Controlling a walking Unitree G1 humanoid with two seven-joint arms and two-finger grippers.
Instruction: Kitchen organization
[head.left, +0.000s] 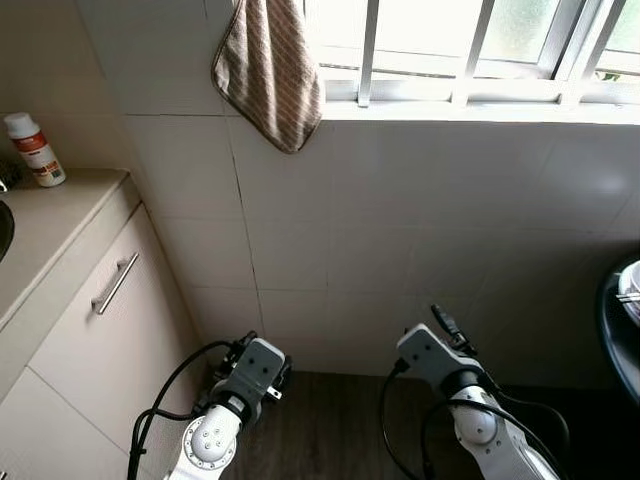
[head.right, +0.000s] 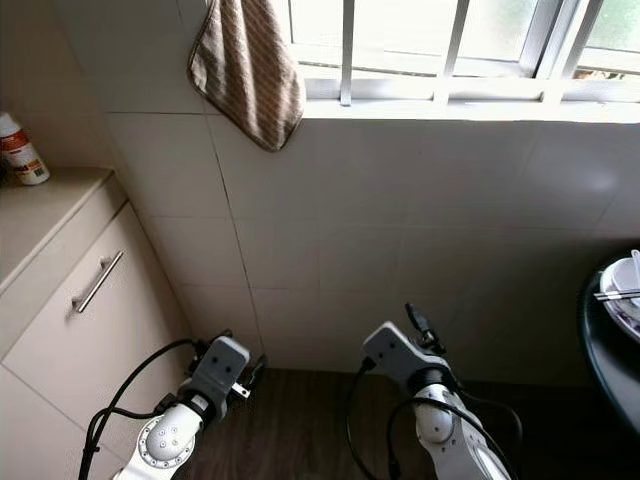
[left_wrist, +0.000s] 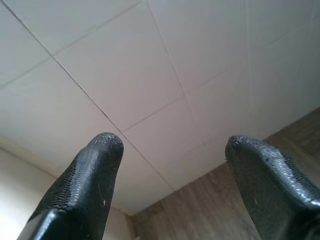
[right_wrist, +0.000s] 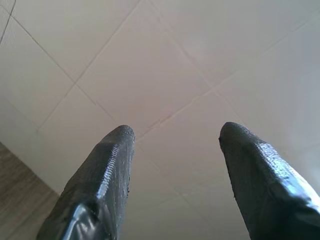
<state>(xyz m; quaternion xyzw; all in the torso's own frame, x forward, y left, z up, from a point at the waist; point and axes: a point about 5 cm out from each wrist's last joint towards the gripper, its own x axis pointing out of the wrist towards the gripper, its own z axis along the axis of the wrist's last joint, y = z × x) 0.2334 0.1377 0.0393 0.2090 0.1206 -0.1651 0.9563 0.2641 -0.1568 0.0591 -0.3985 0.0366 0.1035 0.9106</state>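
You face a tiled wall (head.left: 400, 220); striped towel (head.left: 268, 70) hangs left of centre, bottle (head.left: 33, 150) on tabletop (head.left: 50, 220). Left gripper (left_wrist: 170, 145) and right gripper (right_wrist: 175, 135): jaws apart, empty.

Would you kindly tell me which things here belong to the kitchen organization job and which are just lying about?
Likely belonging:
- white bottle with orange label on the beige counter
- white dishes at the right edge

Just about:
- striped brown cloth hanging by the window
- cabinet's metal handle
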